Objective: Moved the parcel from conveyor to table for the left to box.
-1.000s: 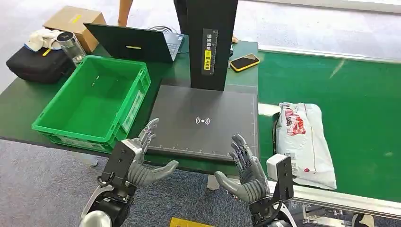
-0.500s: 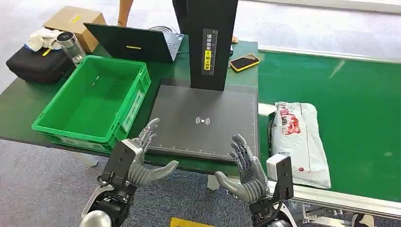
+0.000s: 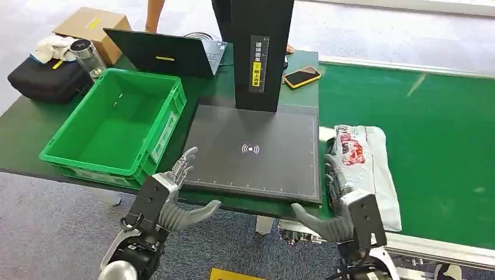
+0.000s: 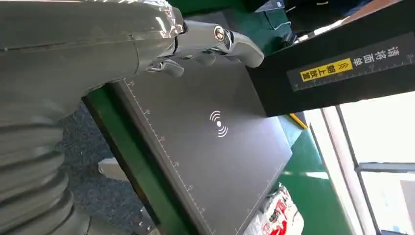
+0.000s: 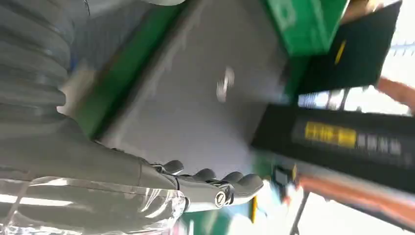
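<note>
Nearest, the left hand (image 3: pixel 175 201) hovers off the table edge (image 3: pixel 233 204), fingers spread and holding nothing. The right hand (image 3: pixel 333 201) reaches beside the parcel (image 3: pixel 368 166), fingers extended and apart, empty; whether they touch the parcel cannot be told. The parcel, a white plastic mailer with red print, lies flat on the green conveyor (image 3: pixel 432 134), just beside the dark scanning pad (image 3: pixel 251 149). A black upright post (image 3: pixel 260 52) stands behind the pad. The green crate (image 3: pixel 117 125), laptop (image 3: pixel 163 52) and phone (image 3: pixel 302 76) lie farther back.
</note>
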`<state>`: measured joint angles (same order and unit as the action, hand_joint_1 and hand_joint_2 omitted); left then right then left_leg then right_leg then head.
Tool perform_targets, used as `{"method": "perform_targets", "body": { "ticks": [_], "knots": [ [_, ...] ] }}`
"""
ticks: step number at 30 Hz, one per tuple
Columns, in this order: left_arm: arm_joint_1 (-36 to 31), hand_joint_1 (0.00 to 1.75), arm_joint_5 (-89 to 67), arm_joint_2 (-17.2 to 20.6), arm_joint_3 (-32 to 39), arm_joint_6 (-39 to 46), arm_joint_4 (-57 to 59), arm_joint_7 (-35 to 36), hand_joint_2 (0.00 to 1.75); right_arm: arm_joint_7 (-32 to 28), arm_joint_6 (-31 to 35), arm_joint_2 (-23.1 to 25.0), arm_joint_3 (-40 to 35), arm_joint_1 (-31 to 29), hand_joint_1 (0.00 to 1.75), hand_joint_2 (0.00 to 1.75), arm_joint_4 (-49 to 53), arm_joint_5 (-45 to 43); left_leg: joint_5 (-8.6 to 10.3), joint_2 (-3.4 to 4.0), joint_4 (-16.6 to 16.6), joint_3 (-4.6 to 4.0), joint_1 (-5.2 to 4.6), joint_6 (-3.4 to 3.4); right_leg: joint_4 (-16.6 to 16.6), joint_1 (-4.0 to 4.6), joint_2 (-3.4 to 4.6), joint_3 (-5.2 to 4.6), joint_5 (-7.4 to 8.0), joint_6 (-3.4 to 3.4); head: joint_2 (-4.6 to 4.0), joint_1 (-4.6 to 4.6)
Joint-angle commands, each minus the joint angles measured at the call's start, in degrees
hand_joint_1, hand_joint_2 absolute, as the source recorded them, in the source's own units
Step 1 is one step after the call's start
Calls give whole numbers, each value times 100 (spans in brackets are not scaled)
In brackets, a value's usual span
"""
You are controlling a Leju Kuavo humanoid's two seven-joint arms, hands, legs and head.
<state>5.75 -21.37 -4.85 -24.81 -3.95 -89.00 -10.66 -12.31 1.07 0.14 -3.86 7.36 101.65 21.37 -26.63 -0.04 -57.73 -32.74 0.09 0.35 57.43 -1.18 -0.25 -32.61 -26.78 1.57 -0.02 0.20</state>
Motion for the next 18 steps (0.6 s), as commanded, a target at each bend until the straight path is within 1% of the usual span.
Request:
{"method": "perform_targets", "body": {
  "ticks": [1, 3, 5, 7, 9, 17, 18],
  "knots": [
    [-206, 0, -72, 25, 41, -158, 212, -40, 175, -70, -335, -1086, 1432, -273, 0, 175, 270, 8, 2, -7, 1, 1, 0, 0, -4, 1, -6, 4, 1, -4, -2, 0],
    [-250, 0, -78, 15, 51, -183, 268, -67, 175, -113, -459, -1219, 1639, -365, 0, 175, 198, -71, 3, -12, 2, 3, -3, 0, -4, -3, -10, 7, 1, -3, 0, -2],
    [-285, 0, -85, 7, 67, -214, 305, -101, 175, -102, -604, -1500, 1812, -450, 0, 175, 93, -118, 3, -10, 1, 3, -3, -1, -2, -3, -9, 5, 2, -3, 0, 0],
    [-327, 0, -97, 7, 88, -239, 351, -127, 175, -71, -1006, -1856, 1952, -541, 0, 175, -60, -155, 4, -12, 2, 6, -3, 0, -6, -3, -10, 9, 3, -3, -2, -2],
    [-343, 0, -101, 15, 111, -259, 381, -153, 175, -30, -1452, -2058, 2164, -690, 0, 175, -210, -166, 4, -10, 4, 9, -4, 0, -7, -3, -9, 11, 4, -3, -2, 0],
    [-331, 0, -102, 15, 113, -263, 374, -157, 175, -36, -1506, -2015, 2171, -706, 0, 175, -200, -165, 4, 0, 13, 21, 1, -4, -17, 2, 2, 20, 7, -8, 0, 0],
    [-325, 0, -103, 12, 116, -266, 367, -160, 175, 22, -1606, -2135, 2106, -664, 0, 175, -189, -74, 3, 2, 11, 19, 2, -4, -15, 2, 3, 18, 7, -7, -2, -2]
  ]
}}
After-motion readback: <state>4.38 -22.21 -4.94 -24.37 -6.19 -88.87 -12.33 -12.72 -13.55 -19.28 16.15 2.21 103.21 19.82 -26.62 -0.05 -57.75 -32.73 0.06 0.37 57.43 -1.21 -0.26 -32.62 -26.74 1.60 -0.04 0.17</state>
